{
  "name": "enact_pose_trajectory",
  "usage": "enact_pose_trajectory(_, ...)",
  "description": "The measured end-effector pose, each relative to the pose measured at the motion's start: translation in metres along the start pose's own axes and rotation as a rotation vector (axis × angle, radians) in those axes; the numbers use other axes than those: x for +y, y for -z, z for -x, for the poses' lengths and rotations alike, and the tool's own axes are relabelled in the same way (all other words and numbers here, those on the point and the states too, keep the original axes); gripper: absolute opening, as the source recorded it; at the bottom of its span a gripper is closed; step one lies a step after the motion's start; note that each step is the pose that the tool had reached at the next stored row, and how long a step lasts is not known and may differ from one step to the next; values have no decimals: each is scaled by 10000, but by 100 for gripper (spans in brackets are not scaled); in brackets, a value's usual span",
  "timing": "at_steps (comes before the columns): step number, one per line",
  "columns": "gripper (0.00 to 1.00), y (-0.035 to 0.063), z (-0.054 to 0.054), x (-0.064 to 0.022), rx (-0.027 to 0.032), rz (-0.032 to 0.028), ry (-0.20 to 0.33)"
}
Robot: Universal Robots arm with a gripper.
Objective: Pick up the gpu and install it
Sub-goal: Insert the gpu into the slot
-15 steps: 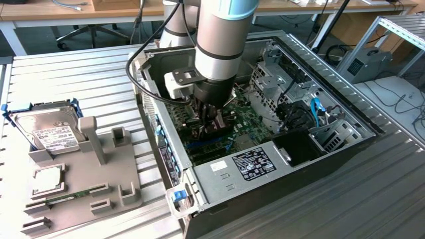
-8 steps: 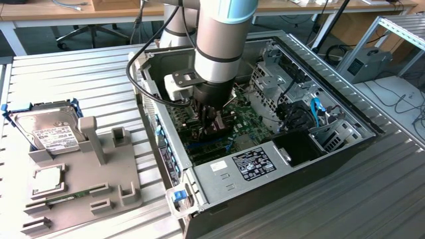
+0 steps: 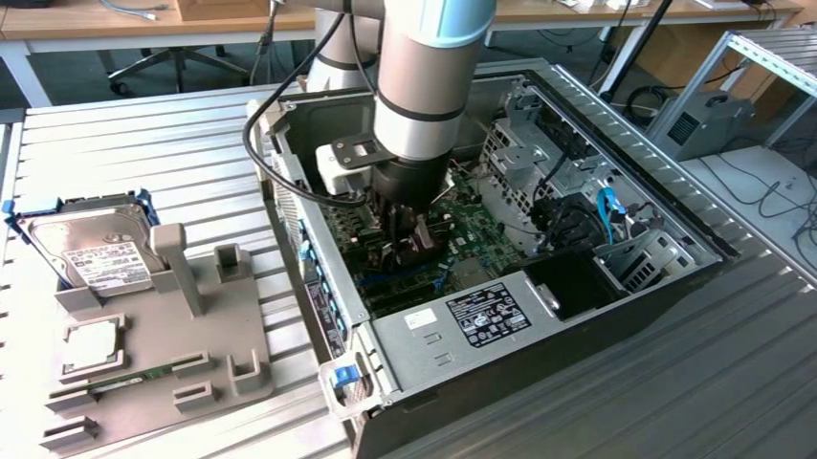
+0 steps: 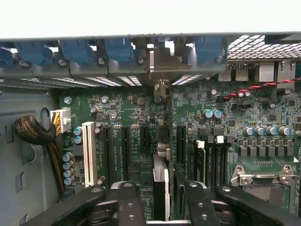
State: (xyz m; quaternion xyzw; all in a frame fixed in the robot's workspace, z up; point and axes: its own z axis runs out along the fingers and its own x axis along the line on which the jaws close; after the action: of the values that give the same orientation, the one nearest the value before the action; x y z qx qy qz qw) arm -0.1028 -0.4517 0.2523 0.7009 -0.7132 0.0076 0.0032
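While the gpu [image 4: 160,186] stands on edge between the gripper [image 4: 165,202] fingers [image 4: 126,200], the jaws are part open around it, one black finger on each side of the card. Seen from the wrist, the card runs edge-on away from the camera, its silver bracket end [image 4: 159,63] reaching up to the rear slot openings of the case [image 3: 613,143]. It appears lined up over one of the dark expansion slots [image 4: 144,139] on the motherboard [image 4: 263,108], and its standing upright like this probably lets its lower edge meet the slot squarely; whether it is already seated I cannot tell.

From the exterior view, the arm [image 3: 428,67] reaches straight down into the open case, with the gripper [image 3: 411,251] low over the board, so the work looks to be in the fitting stage, not the pick-up. Blue retainer clips [image 4: 117,47] line the rear wall above the slot openings.

Outside the case, toward the exterior view's left, a grey parts holder [image 3: 191,363] sits on the table [image 3: 128,143]. A hard drive [image 3: 90,251] leans in it and a memory stick [image 3: 128,378] lies flat, both well apart from the gripper.
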Motion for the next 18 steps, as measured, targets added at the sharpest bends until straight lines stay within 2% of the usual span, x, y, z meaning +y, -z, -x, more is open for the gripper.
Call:
enact_pose_trajectory(4,40,36,1,0,2,-2,-2)
enact_pose_trajectory(8,40,184,28,-1,34,-1,-1)
enact_pose_trajectory(10,40,289,61,-1,71,-2,0)
enact_pose_trajectory(13,38,355,79,-6,88,-1,2)
enact_pose_trajectory(14,38,356,80,-16,88,10,1)
enact_pose_trajectory(15,32,356,80,-38,89,38,1)
enact_pose_trajectory(16,32,356,80,-64,91,76,2)
enact_pose_trajectory(18,20,356,81,-133,92,175,5)
